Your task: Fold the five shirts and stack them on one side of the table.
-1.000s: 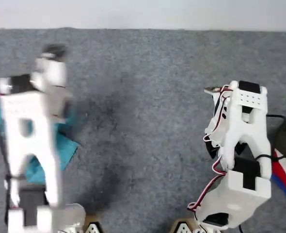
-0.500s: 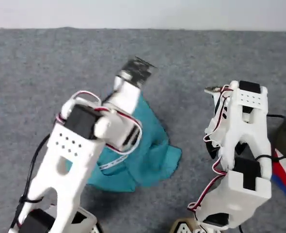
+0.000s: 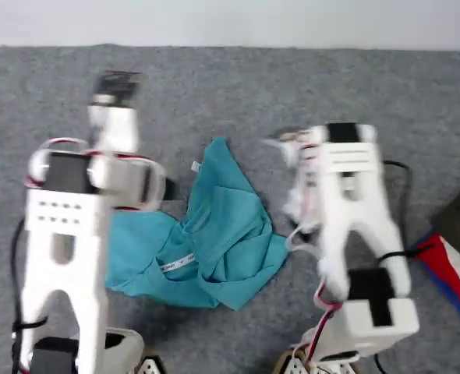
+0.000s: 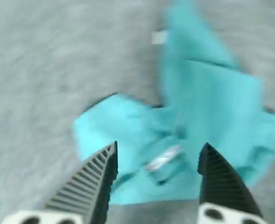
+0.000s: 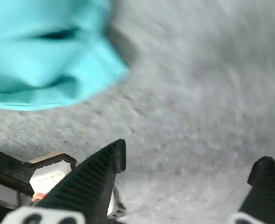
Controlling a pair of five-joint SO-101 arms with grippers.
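Teal shirt (image 3: 214,234) crumpled, left fingers (image 4: 96,182) and right fingers (image 5: 93,179) spread apart, neither touching it

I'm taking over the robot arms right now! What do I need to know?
Left gripper: open, empty, above the teal shirt.
Right gripper: open, empty, over the grey table beside that shirt.
The teal shirt lies crumpled mid-table, between the arms. More clothes lie at the edge past the right arm.
Done: nothing folded yet.
Left: fold the teal shirt, fold the others, stack them on one side.
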